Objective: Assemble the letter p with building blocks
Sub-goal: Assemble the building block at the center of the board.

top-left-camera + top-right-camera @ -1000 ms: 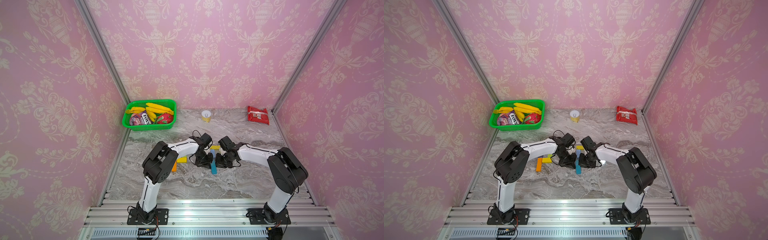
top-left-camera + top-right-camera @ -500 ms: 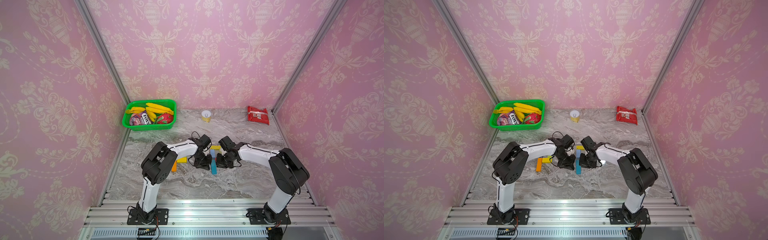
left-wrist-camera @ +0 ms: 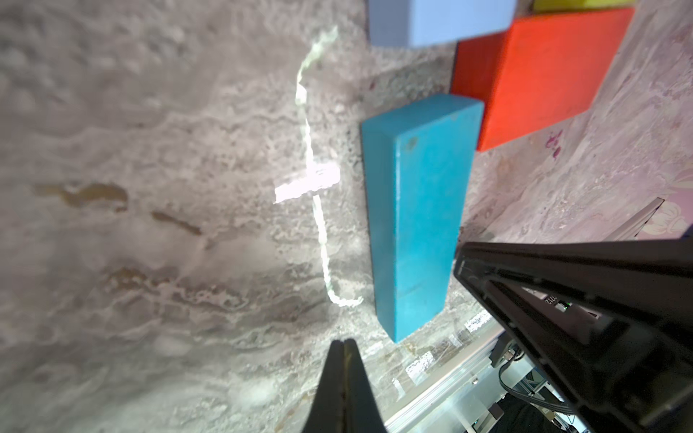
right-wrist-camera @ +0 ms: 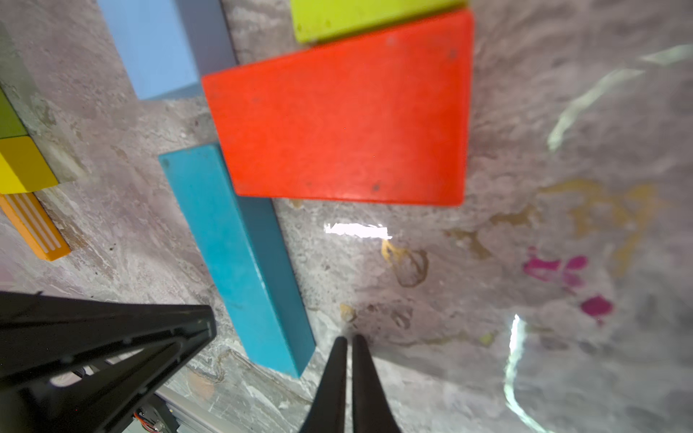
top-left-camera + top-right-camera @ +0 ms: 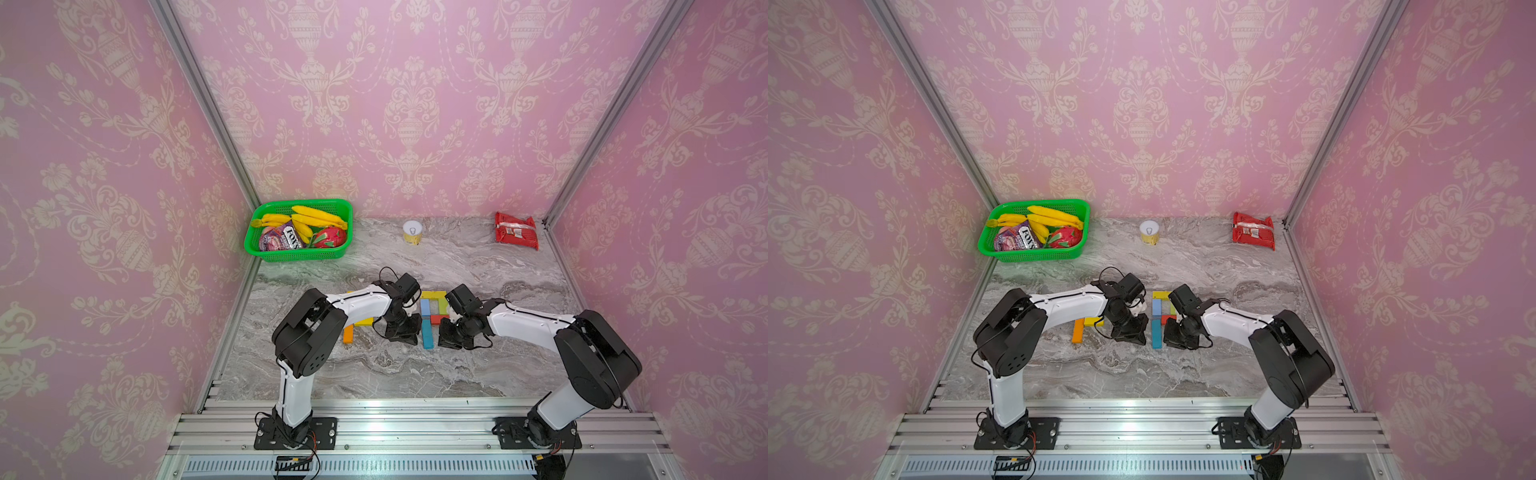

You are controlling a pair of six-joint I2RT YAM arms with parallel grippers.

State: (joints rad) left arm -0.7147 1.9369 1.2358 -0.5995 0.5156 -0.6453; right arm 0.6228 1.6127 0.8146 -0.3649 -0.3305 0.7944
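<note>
Both arms bent low over the grey marbled table [image 5: 415, 374], one on either side of a teal bar [image 5: 427, 334], a flat, plain rectangular building block lying lengthwise toward the robot near the middle of the table. The left gripper [image 3: 344, 342] was fully closed, its two black fingers pressed together with nothing between them, and its tip sat low over bare table just beside the near end of the teal bar, on the robot's left of it. The right gripper [image 4: 347, 340] was closed on nothing as well, with only a hairline slit between its fingers, and it pointed down just beside the same end from the opposite side. Whether either tip touched the table could not be told. Past the teal bar's far end, a flat light blue bar [image 5: 424, 308] carried on along nearly the same line. A flat red bar [image 4: 345, 112] lay crosswise with one corner against the teal bar, a lime green bar [image 4: 367, 15] ran on from the red bar's far edge, and a yellow bar [image 5: 433, 295] lay across the top. Under the left arm, apart from these, lay an orange bar [image 5: 348, 333] close to a second yellow bar [image 5: 362, 321]. Along the back of the table stood a green plastic basket [image 5: 301, 257], a small yellow can [image 5: 412, 232] and a red snack packet [image 5: 516, 231].
</note>
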